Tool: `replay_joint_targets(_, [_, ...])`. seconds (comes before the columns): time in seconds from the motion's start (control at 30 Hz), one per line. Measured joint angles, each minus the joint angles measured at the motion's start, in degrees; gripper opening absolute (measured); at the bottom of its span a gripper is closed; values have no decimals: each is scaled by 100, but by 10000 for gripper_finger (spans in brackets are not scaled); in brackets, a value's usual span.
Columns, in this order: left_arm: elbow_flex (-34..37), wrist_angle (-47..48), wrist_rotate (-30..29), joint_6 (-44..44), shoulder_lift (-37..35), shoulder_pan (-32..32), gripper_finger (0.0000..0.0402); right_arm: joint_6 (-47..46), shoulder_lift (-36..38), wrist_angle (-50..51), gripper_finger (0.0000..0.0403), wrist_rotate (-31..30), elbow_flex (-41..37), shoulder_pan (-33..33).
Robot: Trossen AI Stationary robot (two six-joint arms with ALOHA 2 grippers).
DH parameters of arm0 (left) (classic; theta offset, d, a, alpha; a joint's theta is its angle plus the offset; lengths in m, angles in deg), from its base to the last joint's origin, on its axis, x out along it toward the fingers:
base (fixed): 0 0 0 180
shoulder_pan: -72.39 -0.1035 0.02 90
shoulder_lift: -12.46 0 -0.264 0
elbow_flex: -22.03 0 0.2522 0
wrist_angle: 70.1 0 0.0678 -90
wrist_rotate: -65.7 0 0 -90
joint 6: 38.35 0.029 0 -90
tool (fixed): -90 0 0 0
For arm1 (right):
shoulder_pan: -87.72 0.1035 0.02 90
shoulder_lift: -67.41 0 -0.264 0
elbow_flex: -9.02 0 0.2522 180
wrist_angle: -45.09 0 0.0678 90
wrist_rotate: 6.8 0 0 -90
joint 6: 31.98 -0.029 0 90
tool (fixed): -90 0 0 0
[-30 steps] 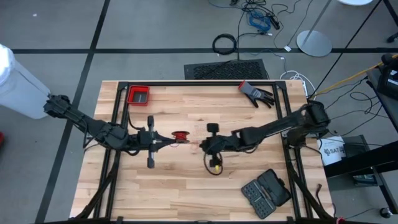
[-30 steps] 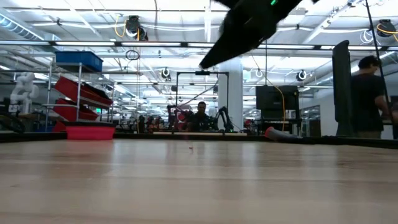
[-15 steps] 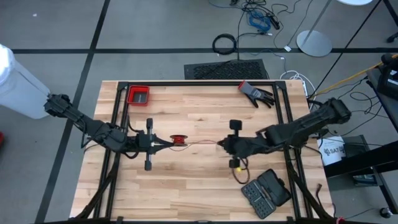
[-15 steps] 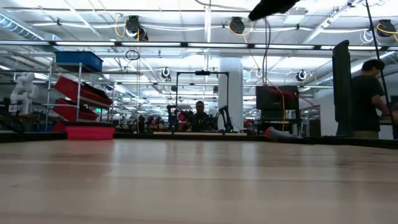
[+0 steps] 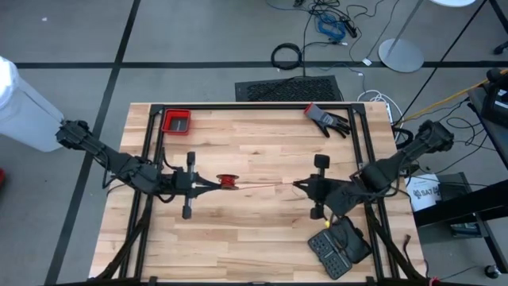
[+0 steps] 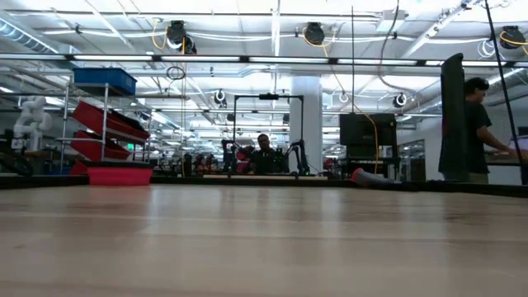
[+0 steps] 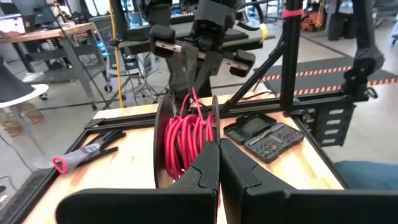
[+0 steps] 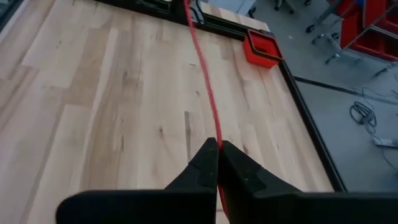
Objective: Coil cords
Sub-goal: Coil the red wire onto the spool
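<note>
A small spool (image 5: 228, 182) of thin red cord, with black discs (image 7: 163, 146) on either side of the winding (image 7: 183, 140), hangs above the middle of the table. My left gripper (image 5: 210, 183) is shut on it from the table's left. A single strand of the cord (image 5: 262, 184) runs from the spool to my right gripper (image 5: 299, 185), which is shut on it right of centre. The low view shows neither gripper. My left gripper comes in nearly level from the table's left, and its shut fingers (image 7: 205, 171) meet at the rim of the spool's disc (image 7: 215, 124); the fingers hide the exact spot. The spool is lifted clear of the table, discs upright. My right gripper pinches the single red strand (image 8: 214, 134) between its two fingertips (image 8: 205, 155). It comes slanting down from the table's right, with the fingers lying along the cord. The strand runs straight and taut from the fingertips to the spool, clear of the table.
A red bin (image 5: 176, 121) sits at the far left of the table and a black glove (image 5: 327, 119) at the far right. A black bit case (image 5: 340, 246) lies near the right front, below my right arm. People stand in the room behind (image 6: 474, 124).
My right gripper has moved toward the table's right edge and risen, staying shut on the cord. The strand between it and the spool has grown longer and is drawn taut.
</note>
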Motion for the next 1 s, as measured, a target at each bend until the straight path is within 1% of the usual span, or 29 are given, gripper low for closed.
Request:
replay_joint_targets(0.13, [0,62,147,-98,-63,0,1,-267,93,273,0,-207,0,149])
replay_joint_targets(0.27, [0,27,226,-99,-67,26,1,-325,138,301,0,-314,0,258])
replay_joint_targets(0.43, [-1,-252,-14,-103,-74,26,1,-216,94,149,0,-300,0,251])
replay_joint_targets(0.53, [0,-457,-20,-100,-74,26,1,-100,15,74,0,-279,-4,246])
replay_joint_targets(0.87, [0,-566,886,-243,-76,28,1,-72,-9,121,0,-276,-4,234])
replay_joint_targets(1.0, [0,-548,997,-248,-76,42,1,-269,-11,374,0,-299,-4,234])
